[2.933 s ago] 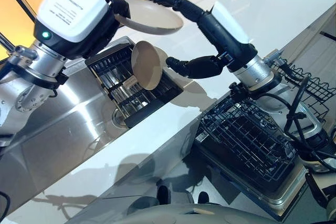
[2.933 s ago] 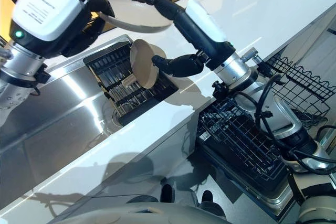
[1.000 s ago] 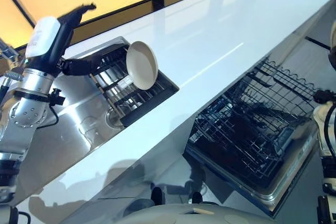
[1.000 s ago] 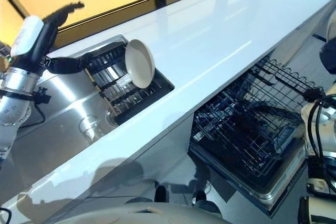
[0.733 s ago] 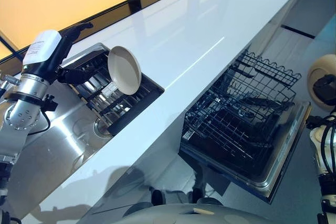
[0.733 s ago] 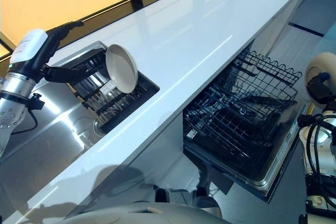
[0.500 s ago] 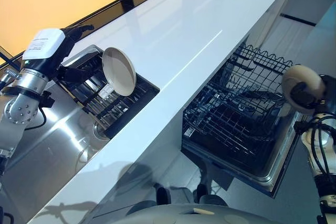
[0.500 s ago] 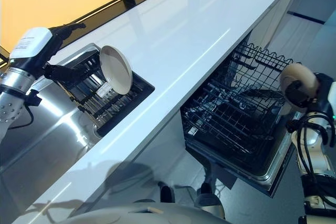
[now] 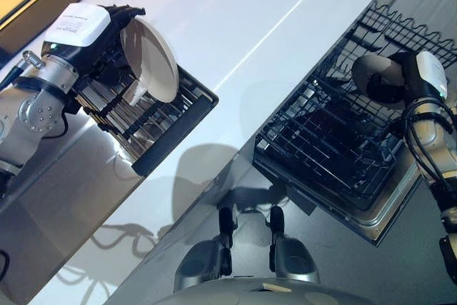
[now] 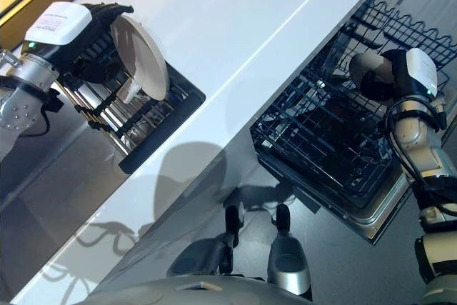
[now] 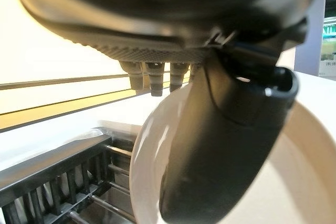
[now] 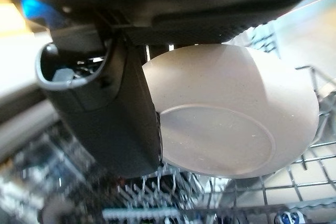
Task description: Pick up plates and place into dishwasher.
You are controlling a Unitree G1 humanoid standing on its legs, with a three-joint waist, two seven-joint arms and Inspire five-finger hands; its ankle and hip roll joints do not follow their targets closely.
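L robot hand (image 9: 107,30) is at approx 10 o'clock in the eye views, over the dark dish rack (image 9: 153,123) sunk in the steel sink area beside the white table (image 9: 235,12). Its fingers and thumb are open round a cream plate (image 9: 150,58) that is on edge at the rack, rim up, face turned toward 3 o'clock. L wrist view: thumb (image 11: 220,140) lies across the plate's face, fingertips (image 11: 152,80) show at the rim behind it, rack bars below. So that hand is not clamped on the plate; can't tell if the plate's lower edge sits in the rack slots or is just above them.

R robot hand (image 10: 389,76) is at approx 3 o'clock, over the pulled-out dishwasher rack (image 10: 321,141), a black wire basket on the open dishwasher door (image 9: 357,212) below the table edge. It grips a second plate (image 12: 231,111), cream, held on edge w/ underside and foot ring toward the wrist cam; thumb (image 12: 113,108) presses on the plate's rim side. Wire tines of the rack show just under and beside the plate; can't tell if it touches them. In the eye views this plate (image 9: 375,80) is near the rack's far end, toward 2 o'clock, well apart from the one at the sink.
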